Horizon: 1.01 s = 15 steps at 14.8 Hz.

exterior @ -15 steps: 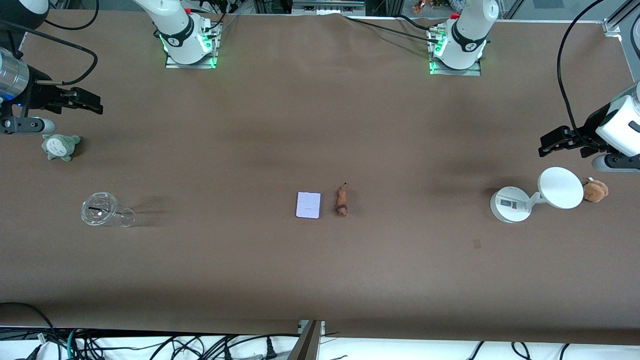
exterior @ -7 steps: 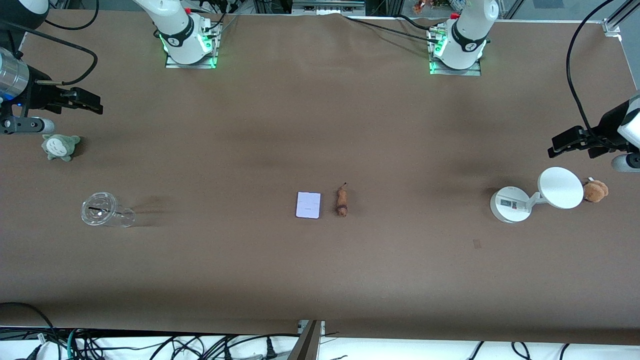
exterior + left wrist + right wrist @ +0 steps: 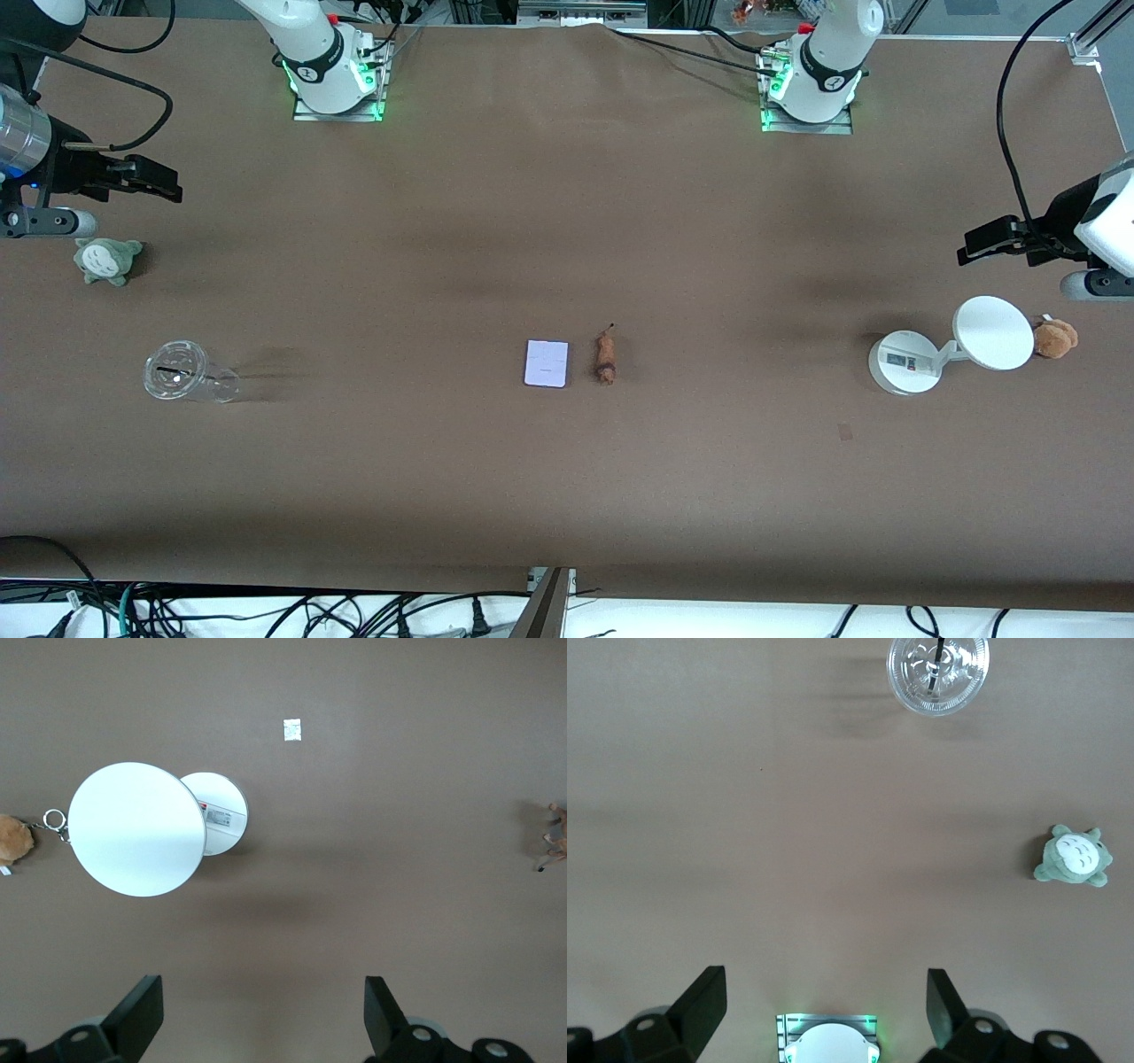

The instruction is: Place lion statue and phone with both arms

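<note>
The phone (image 3: pixel 546 363), a flat pale lavender-white rectangle, lies mid-table. Beside it, toward the left arm's end, lies the slim reddish-brown lion statue (image 3: pixel 606 355); it also shows at the edge of the left wrist view as the lion statue (image 3: pixel 554 835). My left gripper (image 3: pixel 973 245) hovers open and empty over the table's left-arm end, close to the white stand. In its own view the left gripper (image 3: pixel 263 997) frames bare table. My right gripper (image 3: pixel 170 187) waits open and empty over the right arm's end, above bare cloth; the right gripper (image 3: pixel 826 992) holds nothing.
A white stand (image 3: pixel 912 361) with a round disc (image 3: pixel 135 828) and a tan plush toy (image 3: pixel 1056 338) sit at the left arm's end. A green plush (image 3: pixel 106 260) and a clear lidded cup (image 3: pixel 182 372) lie at the right arm's end.
The left gripper swung a little toward the table's end and came back, now slightly higher in the front view. The right arm, phone and lion statue have not moved.
</note>
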### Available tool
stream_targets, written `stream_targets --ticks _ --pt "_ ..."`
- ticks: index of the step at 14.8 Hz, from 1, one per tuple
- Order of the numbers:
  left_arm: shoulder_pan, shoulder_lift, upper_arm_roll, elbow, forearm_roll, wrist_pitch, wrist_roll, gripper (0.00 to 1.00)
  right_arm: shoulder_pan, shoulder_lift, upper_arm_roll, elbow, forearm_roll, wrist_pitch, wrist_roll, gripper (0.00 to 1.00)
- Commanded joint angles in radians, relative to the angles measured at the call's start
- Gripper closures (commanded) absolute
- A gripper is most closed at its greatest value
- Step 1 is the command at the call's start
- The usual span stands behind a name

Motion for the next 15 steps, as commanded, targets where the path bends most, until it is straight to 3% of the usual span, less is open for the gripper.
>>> stream_targets --ticks 1,3,9,12,15 --pt "-0.035 0.044 -0.037 0.03 -0.027 -0.024 -0.153 0.0 -0.001 -0.002 -0.001 0.01 0.013 -0.001 -0.015 0.0" --pt "-0.071 0.084 -0.068 0.039 -0.03 -0.014 -0.235 0.0 -0.001 0.0 0.0 0.021 0.013 -0.008 -0.015 0.0" --pt "-0.221 0.22 -0.071 0.042 -0.099 0.153 -0.444 0.0 -0.001 0.001 0.0 0.021 0.013 -0.004 -0.016 0.0" --pt "-0.354 0.295 -0.068 0.048 -0.091 0.28 -0.527 0.0 -0.001 0.001 0.0 0.021 0.013 -0.005 -0.016 0.0" --pt "-0.416 0.418 -0.071 0.077 -0.093 0.429 -0.662 0.0 -0.001 0.001 0.0 0.021 0.013 -0.001 -0.015 0.0"
